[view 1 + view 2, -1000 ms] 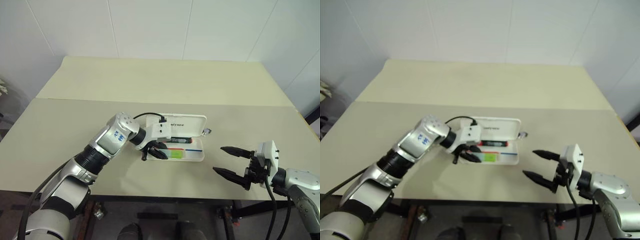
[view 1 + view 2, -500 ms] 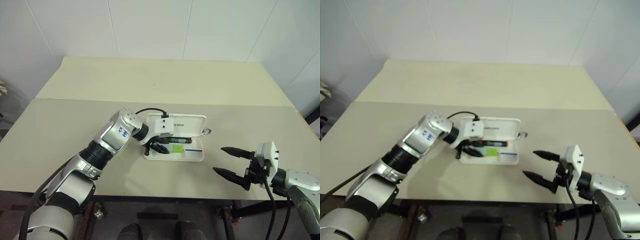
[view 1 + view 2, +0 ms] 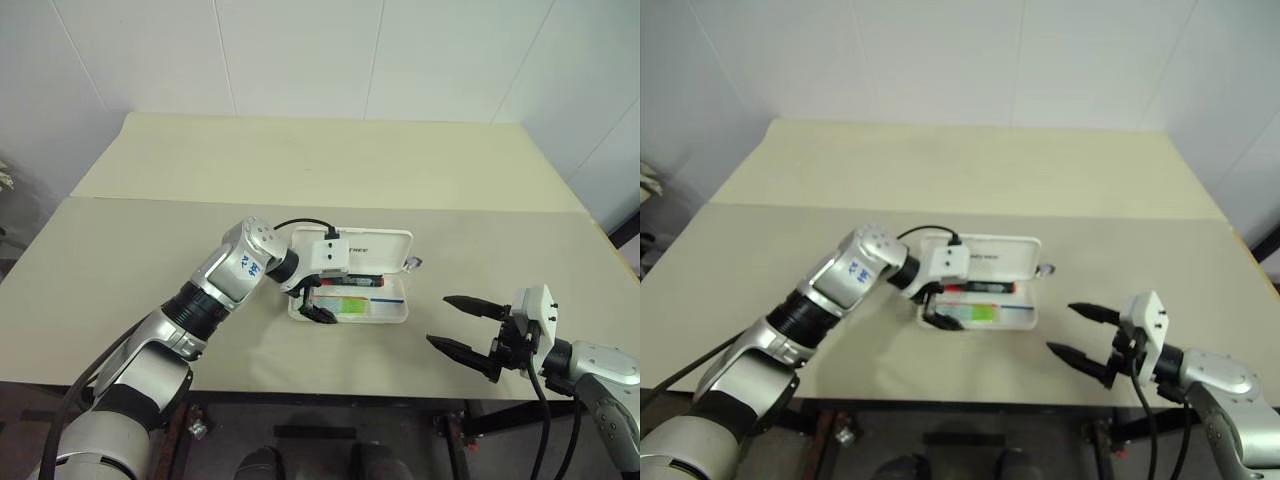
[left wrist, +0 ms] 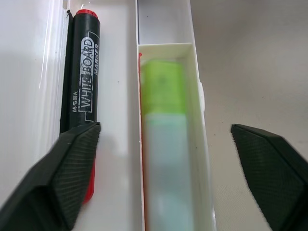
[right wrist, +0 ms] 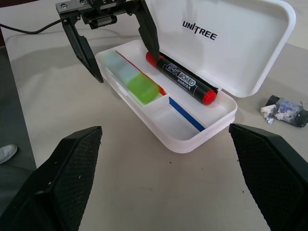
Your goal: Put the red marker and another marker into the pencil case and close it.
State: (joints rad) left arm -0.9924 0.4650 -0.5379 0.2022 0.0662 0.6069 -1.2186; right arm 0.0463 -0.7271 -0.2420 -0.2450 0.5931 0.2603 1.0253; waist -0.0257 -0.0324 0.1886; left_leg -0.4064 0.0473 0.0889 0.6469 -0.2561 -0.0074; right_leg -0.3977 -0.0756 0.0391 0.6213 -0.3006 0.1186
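On the table (image 3: 150, 240): case, both markers, a small scrap, two grippers.
Case (image 5: 240, 48): white, lid open and tipped back toward 12 o'clock, tray on the table near the front edge.
Red marker (image 5: 185, 81): lying in the tray's back channel, against the lid hinge.
Highlighter (image 4: 166, 144): pale green, lying in the tray's front compartment, loose.
Left gripper (image 5: 115, 45): over the tray's 9 o'clock end, fingers spread wide, one on each side of the highlighter, gripping nothing.
Right gripper (image 3: 465, 325): at 3 o'clock of the case, well apart, fingers wide, empty.
Scrap (image 5: 284, 108): crumpled, just beside the lid's 3 o'clock corner.
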